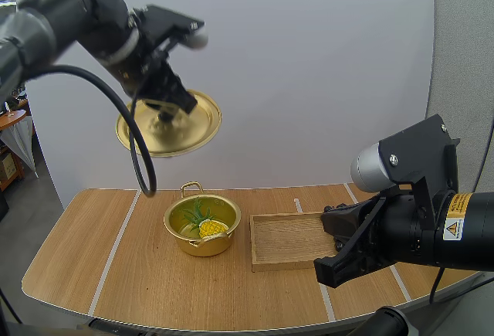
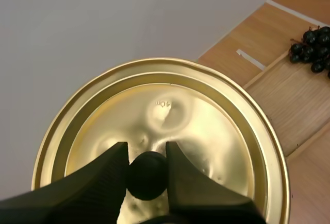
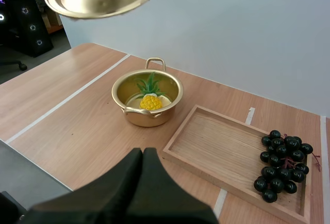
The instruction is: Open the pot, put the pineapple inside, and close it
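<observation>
The left gripper was high over the back edge of the table, its fingers pinching the black knob of the gold lid. The open pot stood below it, a bit to the right, near the table's middle, with the pineapple inside. The lid likely had to go down and forward. The tray lay just beside the pot. The right gripper hung near the front right corner, fingers pressed together.
</observation>
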`<action>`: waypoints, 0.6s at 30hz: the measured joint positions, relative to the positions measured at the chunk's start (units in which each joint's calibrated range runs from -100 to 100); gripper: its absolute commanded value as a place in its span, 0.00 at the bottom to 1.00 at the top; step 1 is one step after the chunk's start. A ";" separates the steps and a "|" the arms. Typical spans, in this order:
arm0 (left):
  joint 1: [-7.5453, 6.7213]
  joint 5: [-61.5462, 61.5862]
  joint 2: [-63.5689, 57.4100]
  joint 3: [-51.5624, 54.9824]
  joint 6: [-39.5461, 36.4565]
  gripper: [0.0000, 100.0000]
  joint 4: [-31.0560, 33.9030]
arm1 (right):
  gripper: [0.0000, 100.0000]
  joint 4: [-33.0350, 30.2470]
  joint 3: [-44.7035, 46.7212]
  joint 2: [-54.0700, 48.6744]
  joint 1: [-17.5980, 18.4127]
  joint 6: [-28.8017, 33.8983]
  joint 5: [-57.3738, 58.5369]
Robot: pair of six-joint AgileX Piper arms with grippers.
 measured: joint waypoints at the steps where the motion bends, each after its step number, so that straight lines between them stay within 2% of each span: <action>1: 0.00 -1.43 0.92 1.19 0.65 0.00 -0.46 | 0.00 0.00 0.00 0.00 0.00 0.00 0.00; 8: 0.00 -9.58 8.30 6.97 5.38 0.00 -3.99 | 0.00 0.00 0.00 0.00 0.00 0.00 0.00; 18: 0.00 -17.61 21.62 7.37 7.55 0.00 -4.97 | 0.00 0.00 0.00 0.00 0.00 0.00 0.00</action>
